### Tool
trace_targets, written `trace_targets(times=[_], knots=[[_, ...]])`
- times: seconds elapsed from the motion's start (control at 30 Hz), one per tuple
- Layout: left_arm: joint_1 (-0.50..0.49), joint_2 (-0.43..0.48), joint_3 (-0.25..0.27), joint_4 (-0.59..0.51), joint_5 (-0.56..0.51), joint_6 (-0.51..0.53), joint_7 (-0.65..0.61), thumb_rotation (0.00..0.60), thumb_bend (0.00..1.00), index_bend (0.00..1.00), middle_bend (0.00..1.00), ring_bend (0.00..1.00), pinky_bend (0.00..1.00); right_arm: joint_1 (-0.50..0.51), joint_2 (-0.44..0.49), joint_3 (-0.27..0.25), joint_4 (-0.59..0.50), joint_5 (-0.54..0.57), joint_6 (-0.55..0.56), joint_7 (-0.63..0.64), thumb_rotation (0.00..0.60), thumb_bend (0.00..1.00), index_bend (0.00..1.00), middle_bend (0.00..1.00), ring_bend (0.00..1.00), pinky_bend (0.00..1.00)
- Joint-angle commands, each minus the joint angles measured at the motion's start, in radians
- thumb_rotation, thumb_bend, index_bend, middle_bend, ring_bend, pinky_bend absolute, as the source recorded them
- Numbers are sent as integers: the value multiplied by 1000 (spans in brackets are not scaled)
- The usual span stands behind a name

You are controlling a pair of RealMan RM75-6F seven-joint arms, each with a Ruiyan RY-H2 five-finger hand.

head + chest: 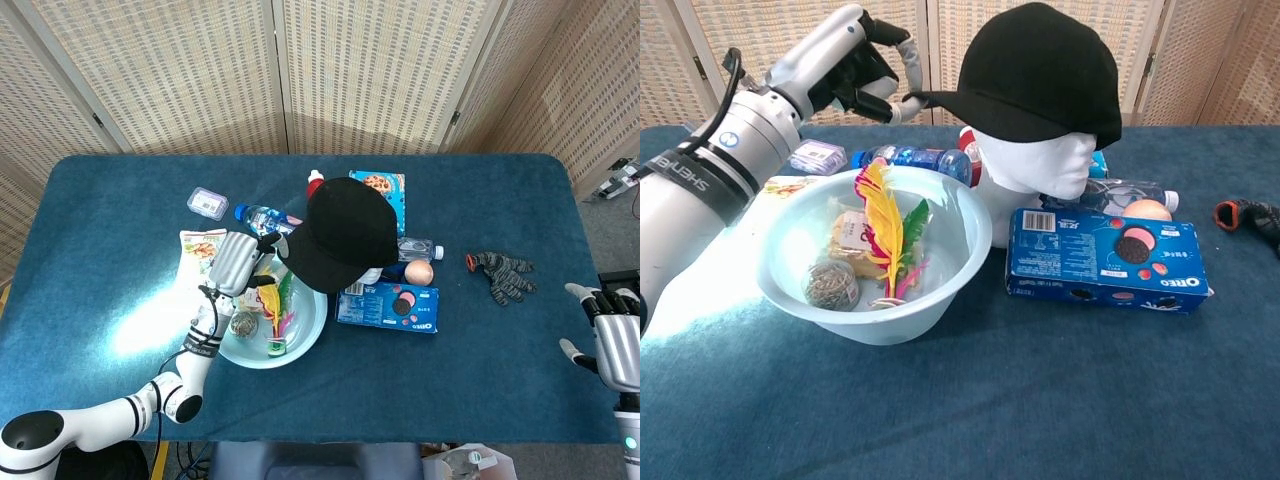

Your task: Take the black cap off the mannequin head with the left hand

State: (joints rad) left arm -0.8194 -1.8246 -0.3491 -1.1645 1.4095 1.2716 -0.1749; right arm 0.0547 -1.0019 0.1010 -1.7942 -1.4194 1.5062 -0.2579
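Observation:
The black cap (1040,70) sits on the white mannequin head (1035,165) at mid-table, its brim pointing left, away from the face. My left hand (865,70) is at the brim's tip, above the far rim of the bowl, and pinches the brim edge between thumb and curled fingers. From the head view the cap (345,232) hides nearly all of the mannequin, with the left hand (235,262) just left of the brim. My right hand (615,335) hangs off the table's right edge, fingers apart, holding nothing.
A light blue bowl (970,215) with a feather, a scrubber and a packet stands under the left hand. An Oreo box (1105,255) lies right of it. A water bottle (910,158) lies behind the bowl. A glove (503,272) lies to the right, a small purple box (208,203) at the back left.

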Motion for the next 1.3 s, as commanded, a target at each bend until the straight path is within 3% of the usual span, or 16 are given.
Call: trace_targets(times=[0.03,0.83,1.3], knots=[[-8,14,-8,-19,1,-4,-3,600,375,724,1000,1000,1000,-1,2,0,-1,0,2,-1,600,147,269,323,259,311],[-125,92,-129,-105,-85,-81,43,600,378,721,1000,1000,1000,-7,10,-3,-12,-16,22,4,600,147,269,326,259,311],[-285,50,-235,9,-186,-140,126,600,377,714,1000,1000,1000,-13,12,-3,-13,-21,32,10,600,147,269,331,260,311]])
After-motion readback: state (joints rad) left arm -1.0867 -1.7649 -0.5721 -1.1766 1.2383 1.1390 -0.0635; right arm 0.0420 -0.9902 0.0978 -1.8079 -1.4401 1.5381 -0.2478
